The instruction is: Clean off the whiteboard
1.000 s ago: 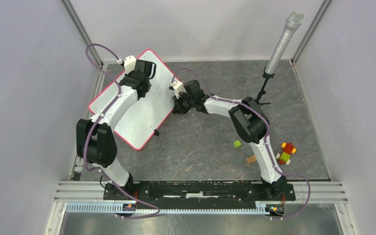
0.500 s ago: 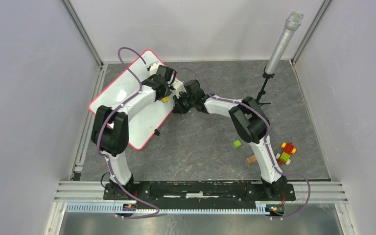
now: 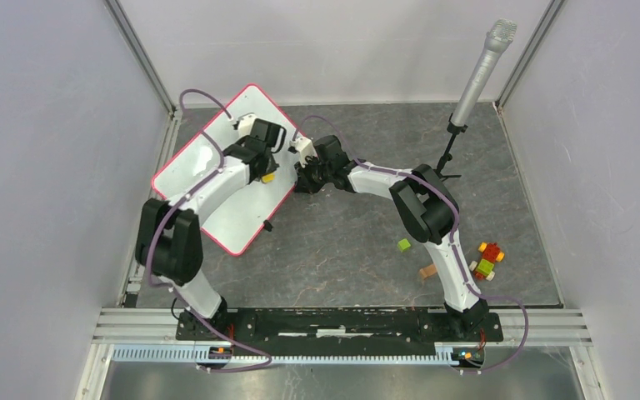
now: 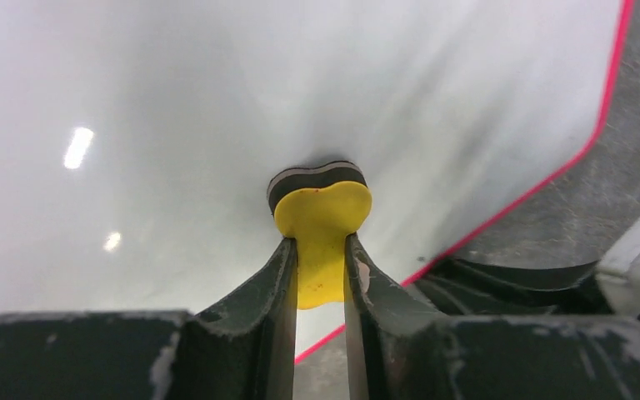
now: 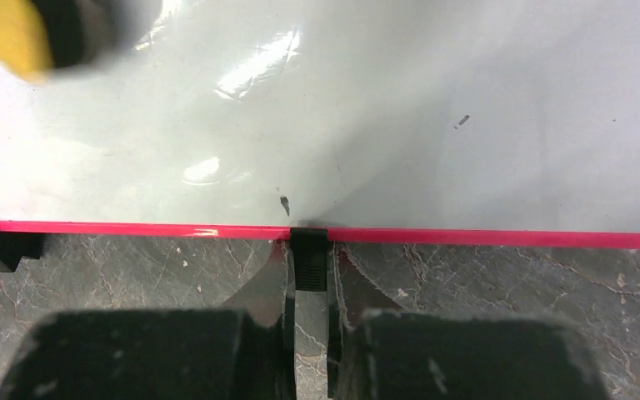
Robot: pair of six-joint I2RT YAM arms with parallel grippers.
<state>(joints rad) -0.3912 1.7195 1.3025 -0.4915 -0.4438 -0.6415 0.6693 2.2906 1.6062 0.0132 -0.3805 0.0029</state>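
- The board (image 3: 233,212) is propped at a slant on the far-left part of the table (image 3: 358,250), turned on a diagonal, its far corner close to the back wall.
- The left gripper (image 4: 320,250) is over the board's right half, and its fingers are clamped on a yellow eraser (image 4: 323,208).
- The wrist view shows the eraser's dark felt face pressed against the white surface, close to the pink rim.
- The surface around the eraser reads clean white, with only lamp glare on it.
- On the other side, the right gripper (image 5: 309,275) sits at the board's right edge, just beside the left one.
- Its fingers are closed on a small black clip (image 5: 308,242) that straddles the pink rim.
- The right wrist camera picks up a couple of tiny dark specks (image 5: 285,202) on the board just inside that clip.
- Another clip (image 3: 267,225) shows on the board's near-right edge, apart from both grippers.
- A microphone (image 3: 479,75) on a stand rises at the far-right corner.
- Small coloured blocks (image 3: 487,260) lie by the right arm's base, well apart from the board, with a green one (image 3: 403,245) nearer the middle.
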